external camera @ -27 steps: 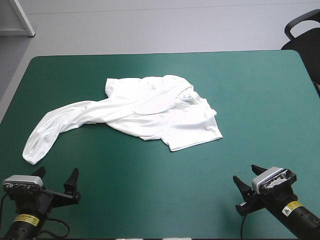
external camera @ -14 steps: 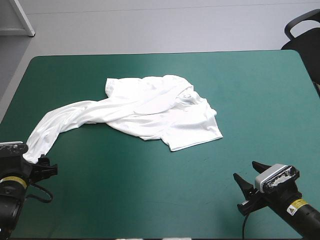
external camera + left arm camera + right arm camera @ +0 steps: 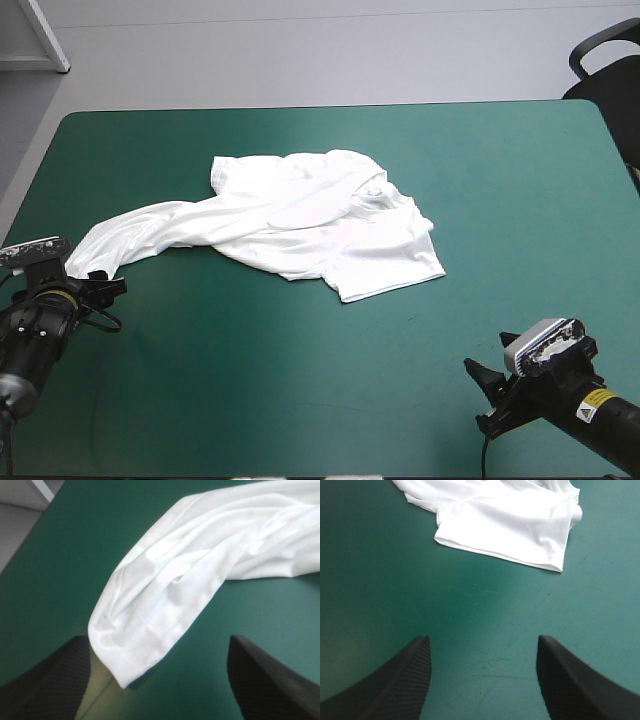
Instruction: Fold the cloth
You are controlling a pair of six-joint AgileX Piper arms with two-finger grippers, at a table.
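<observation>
- The left gripper (image 3: 159, 640) is wide open and holds nothing; its two black fingers (image 3: 50, 680) stand far apart.
- The long, narrow trailing end of the white T-shirt (image 3: 165, 590) lies on the table between those fingers. Its hemmed tip is just beside one of them.
- From above, the left gripper (image 3: 100, 282) sits near the table's left edge, right at that trailing end.
- The right gripper (image 3: 482, 637) is also wide open and empty, over the bare teal-green cover (image 3: 395, 580).
- A flat corner of the T-shirt (image 3: 515, 525) lies ahead of the right gripper, apart from its fingers.
- From above, the right gripper (image 3: 492, 358) is near the table's near right corner.
- The T-shirt (image 3: 320, 225) lies crumpled around the table's middle, with one long end stretching toward the left edge.
</observation>
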